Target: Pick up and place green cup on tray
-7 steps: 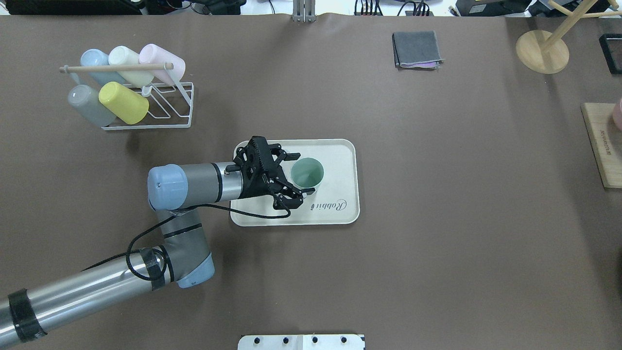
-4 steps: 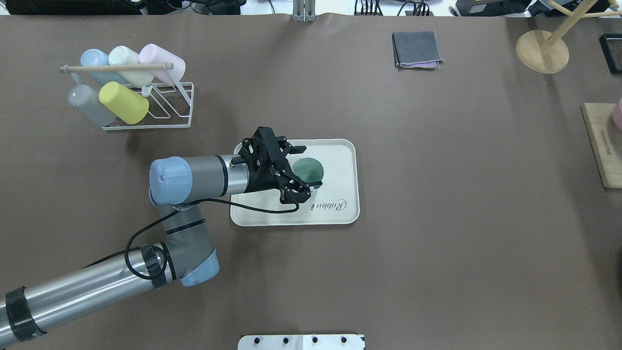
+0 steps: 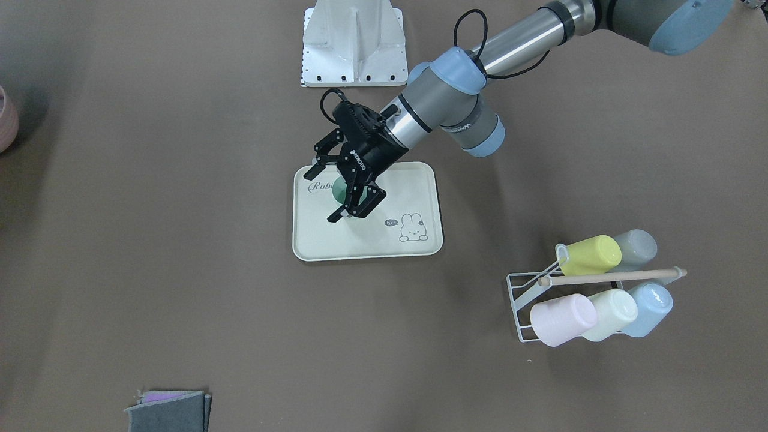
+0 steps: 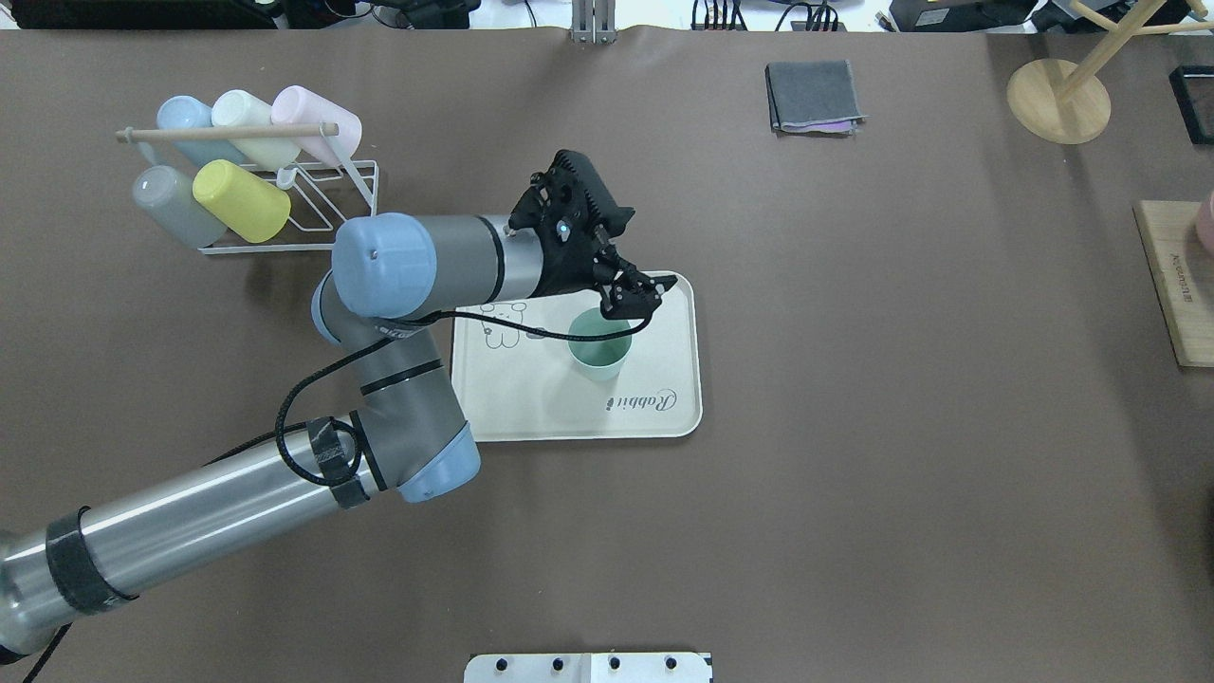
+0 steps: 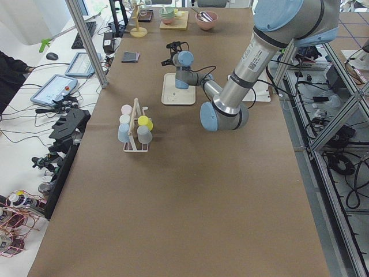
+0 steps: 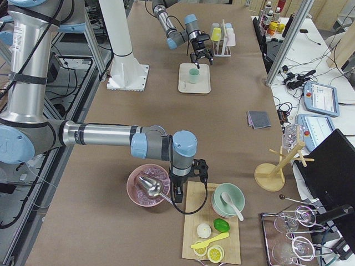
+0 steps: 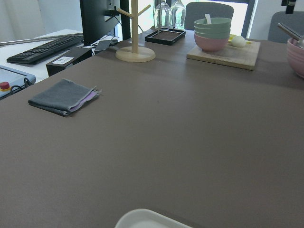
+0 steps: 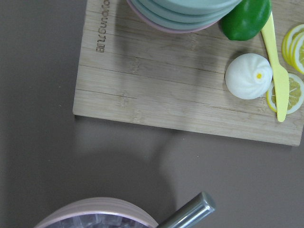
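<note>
The green cup (image 4: pixel 599 348) stands upright, mouth up, on the cream tray (image 4: pixel 531 403) near its "Rabbit" script. It also shows in the front view (image 3: pixel 338 192) and in the right exterior view (image 6: pixel 193 75). My left gripper (image 4: pixel 641 292) is open and empty. It hangs above the tray's far edge, apart from the cup. In the front view the left gripper (image 3: pixel 321 198) spreads wide over the cup and tray (image 3: pixel 360 243). My right gripper (image 6: pixel 176 191) is far off by a pink bowl; it is open.
A white wire rack (image 4: pixel 285 204) with several cups, one of them yellow (image 4: pixel 242 199), stands at the far left. A grey cloth (image 4: pixel 814 95), a wooden stand (image 4: pixel 1057 100) and a cutting board (image 4: pixel 1176 285) are at the right.
The left gripper stood around the cup, then rose and swung toward the tray's far edge. The cup stays upright on the tray.
</note>
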